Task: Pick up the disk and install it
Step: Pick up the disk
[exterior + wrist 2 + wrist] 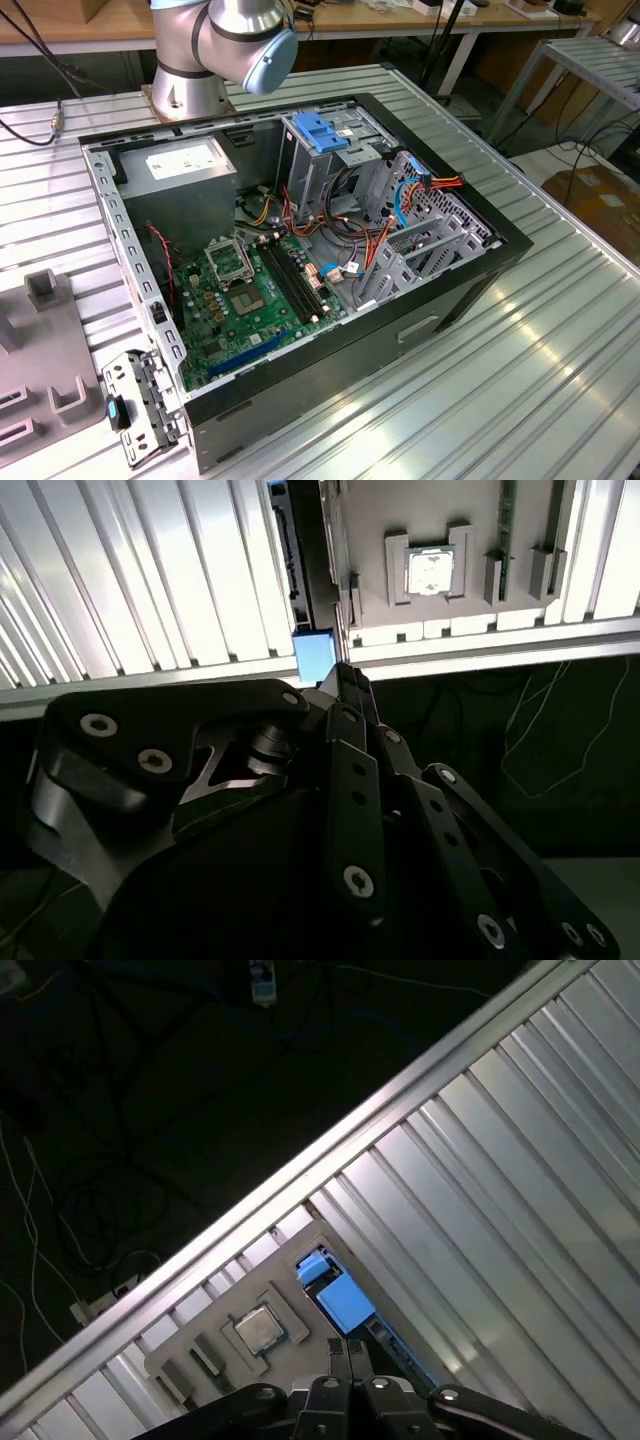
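The disk stands on its edge on a grey fixture plate (400, 510), near the rim of the ribbed metal table. In both wrist views I see its blue rail end (313, 655) (345, 1302) and a thin dark side running away from it. My gripper (340, 676) (348, 1348) hangs above the disk's blue end, its black fingers pressed together with nothing visible between them. In the exterior view the open computer case (300, 250) lies on the table with a blue drive bay bracket (320, 130) at its far side.
A processor chip (430, 570) (262, 1328) sits in a pocket of the fixture plate (200, 1350). The arm's base (215, 50) stands behind the case. A grey power supply (185, 165), the green motherboard (245, 300) and loose cables fill the case. Dark floor with cables lies past the table rim.
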Tool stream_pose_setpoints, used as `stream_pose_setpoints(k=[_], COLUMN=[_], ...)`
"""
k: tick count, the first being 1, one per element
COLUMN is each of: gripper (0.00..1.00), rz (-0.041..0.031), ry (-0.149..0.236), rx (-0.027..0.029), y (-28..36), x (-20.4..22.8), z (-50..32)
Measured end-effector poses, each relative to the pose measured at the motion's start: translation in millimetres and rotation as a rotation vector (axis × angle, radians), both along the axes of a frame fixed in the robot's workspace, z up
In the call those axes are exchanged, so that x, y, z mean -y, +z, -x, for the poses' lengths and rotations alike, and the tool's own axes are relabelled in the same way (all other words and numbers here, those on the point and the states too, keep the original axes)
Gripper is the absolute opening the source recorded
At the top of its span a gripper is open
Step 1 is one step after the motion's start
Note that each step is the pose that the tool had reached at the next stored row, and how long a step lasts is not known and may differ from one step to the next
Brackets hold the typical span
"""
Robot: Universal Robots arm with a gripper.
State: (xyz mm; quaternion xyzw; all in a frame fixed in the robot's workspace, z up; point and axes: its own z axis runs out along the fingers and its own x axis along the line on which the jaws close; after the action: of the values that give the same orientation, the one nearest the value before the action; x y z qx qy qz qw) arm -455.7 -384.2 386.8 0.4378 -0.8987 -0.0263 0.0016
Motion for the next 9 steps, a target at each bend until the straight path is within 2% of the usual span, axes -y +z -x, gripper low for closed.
stream_pose_setpoints(k=[9], gripper=[0.11], rz=[0.0], ry=[0.169], rx=[0.0001], y=[0.0], x=[0.0], z=[0.0])
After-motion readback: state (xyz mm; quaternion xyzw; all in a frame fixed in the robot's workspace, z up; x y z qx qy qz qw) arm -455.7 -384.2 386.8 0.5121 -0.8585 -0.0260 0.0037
